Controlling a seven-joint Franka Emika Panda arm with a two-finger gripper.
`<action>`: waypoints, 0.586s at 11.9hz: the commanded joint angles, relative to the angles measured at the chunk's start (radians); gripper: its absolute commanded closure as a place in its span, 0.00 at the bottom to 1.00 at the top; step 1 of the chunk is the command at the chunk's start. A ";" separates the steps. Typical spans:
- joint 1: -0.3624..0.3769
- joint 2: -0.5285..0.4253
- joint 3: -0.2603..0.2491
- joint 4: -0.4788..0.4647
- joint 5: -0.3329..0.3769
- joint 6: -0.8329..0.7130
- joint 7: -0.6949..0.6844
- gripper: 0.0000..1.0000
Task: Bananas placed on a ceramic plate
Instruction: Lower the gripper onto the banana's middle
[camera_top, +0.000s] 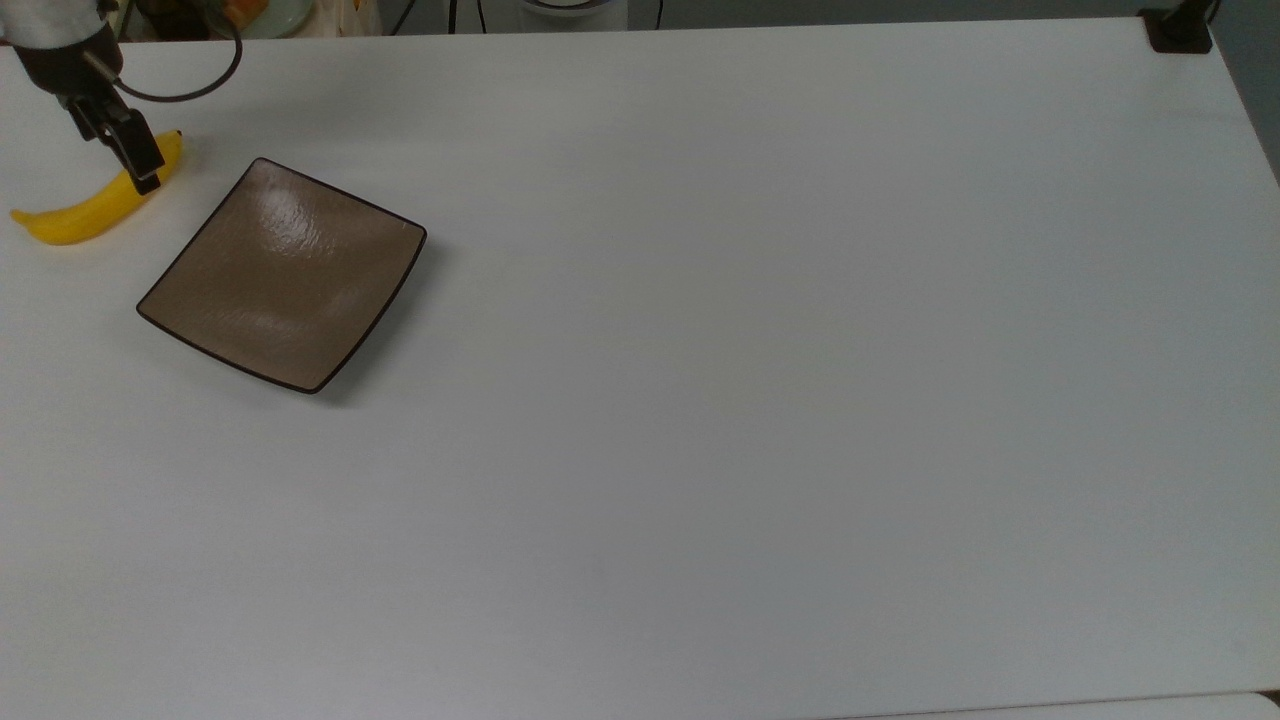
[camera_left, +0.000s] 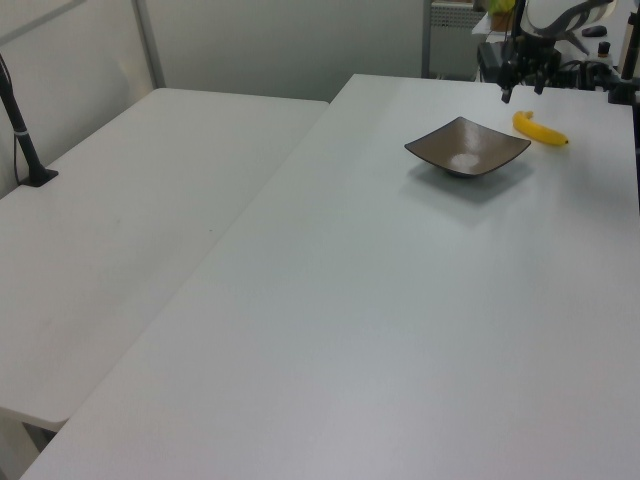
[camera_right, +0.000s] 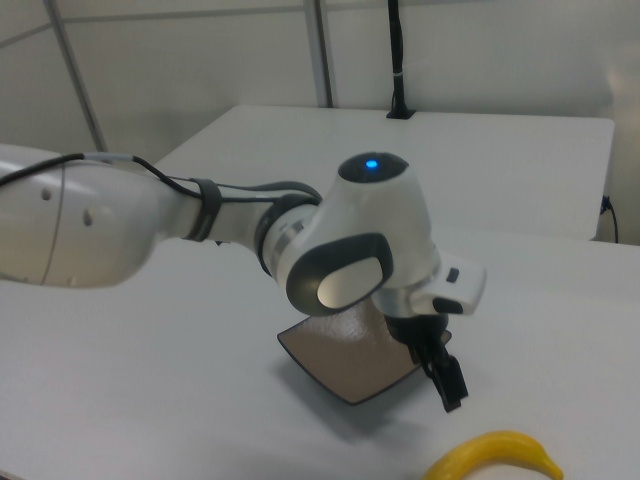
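The yellow banana (camera_top: 90, 200) lies on the white table at the top view's far left, and it also lies in the left view (camera_left: 540, 129) and the right view (camera_right: 495, 455). To its right in the top view sits the square brown ceramic plate (camera_top: 285, 275), bare, with a thin dark rim (camera_left: 467, 147) (camera_right: 345, 365). My gripper (camera_top: 112, 148) hangs open just above the banana's dark-tipped end, with one finger (camera_top: 140, 165) overlapping it in the top view. In the left view the gripper (camera_left: 522, 90) has its two fingers apart. In the right view the gripper (camera_right: 440, 372) is a short way above the banana.
A black camera post base (camera_top: 1180, 30) stands at the table's far right corner in the top view. A second white table (camera_left: 130, 200) with a black post (camera_left: 20, 130) adjoins on the left view's left. Cables and clutter lie behind the far edge.
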 joint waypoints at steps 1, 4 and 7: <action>-0.031 0.066 0.003 0.024 0.000 0.051 0.008 0.00; -0.064 0.133 0.003 0.028 -0.007 0.102 0.010 0.00; -0.078 0.195 0.003 0.077 0.003 0.103 0.008 0.00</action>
